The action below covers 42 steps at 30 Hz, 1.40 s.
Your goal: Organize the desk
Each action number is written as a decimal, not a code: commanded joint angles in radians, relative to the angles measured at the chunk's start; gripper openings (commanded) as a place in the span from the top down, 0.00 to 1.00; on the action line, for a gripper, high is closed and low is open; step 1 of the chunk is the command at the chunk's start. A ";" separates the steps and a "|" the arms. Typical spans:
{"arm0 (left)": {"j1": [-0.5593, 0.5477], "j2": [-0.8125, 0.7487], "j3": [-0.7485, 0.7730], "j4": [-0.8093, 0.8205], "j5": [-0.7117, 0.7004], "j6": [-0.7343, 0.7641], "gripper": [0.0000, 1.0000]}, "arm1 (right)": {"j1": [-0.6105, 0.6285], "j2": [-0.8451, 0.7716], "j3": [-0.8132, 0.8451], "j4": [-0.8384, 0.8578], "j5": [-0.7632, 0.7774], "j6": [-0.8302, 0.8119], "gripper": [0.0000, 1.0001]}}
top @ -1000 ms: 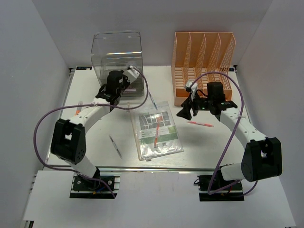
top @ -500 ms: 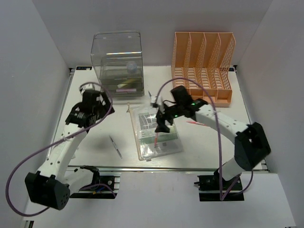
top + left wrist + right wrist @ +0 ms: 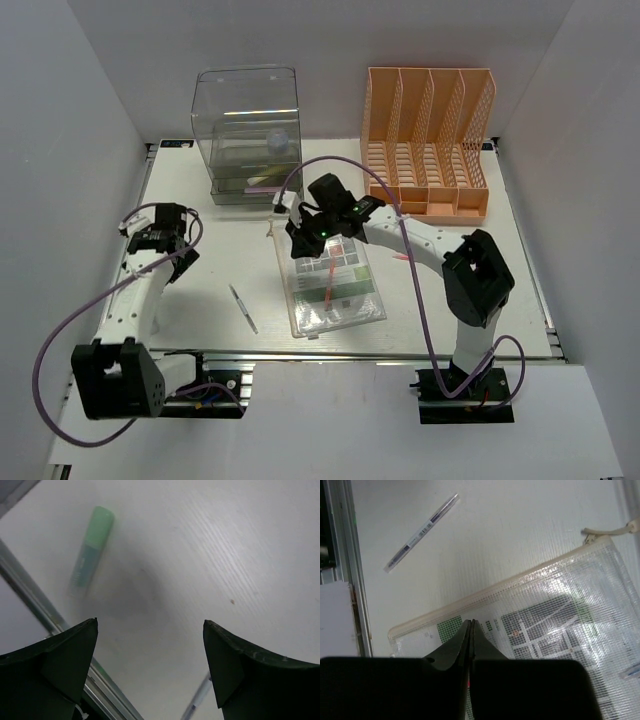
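The white desk (image 3: pixel 205 205) carries a clear mesh pouch (image 3: pixel 335 285) of papers at its middle, with a red pen (image 3: pixel 329 291) lying on it. My right gripper (image 3: pixel 300 240) hangs over the pouch's upper left part. In the right wrist view it (image 3: pixel 471 623) is shut above the pouch (image 3: pixel 555 605), tips pressed together with nothing seen between them. My left gripper (image 3: pixel 165 250) is near the desk's left edge. In the left wrist view it (image 3: pixel 150 624) stands open over bare desk, and a green highlighter (image 3: pixel 92 547) lies ahead of it.
A clear drawer box (image 3: pixel 248 125) stands at the back left and an orange file rack (image 3: pixel 428 135) at the back right. A clear pen (image 3: pixel 243 308) lies left of the pouch, and a pink pen (image 3: pixel 405 259) right of it. A metal rail (image 3: pixel 35 602) runs beside the highlighter.
My left arm swung from the drawer box out to the desk's left side and its jaws opened. My right arm moved from the file rack leftward over the pouch and shut.
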 commanded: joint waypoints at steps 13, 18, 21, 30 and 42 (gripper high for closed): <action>0.307 0.348 0.114 0.032 -0.050 0.111 0.08 | -0.153 -0.240 -0.156 0.127 0.008 0.058 0.54; 0.388 0.439 0.140 0.066 -0.001 0.179 0.06 | -0.213 -0.239 -0.161 0.121 -0.059 0.072 0.54; 0.422 0.459 0.125 0.107 0.044 0.247 0.07 | -0.237 -0.243 -0.161 0.117 -0.085 0.072 0.54; 0.522 0.480 0.027 0.230 0.209 0.356 0.07 | -0.294 -0.262 -0.170 0.127 -0.142 0.086 0.54; 0.615 0.539 0.005 0.287 0.400 0.430 0.22 | -0.343 -0.259 -0.178 0.134 -0.222 0.109 0.54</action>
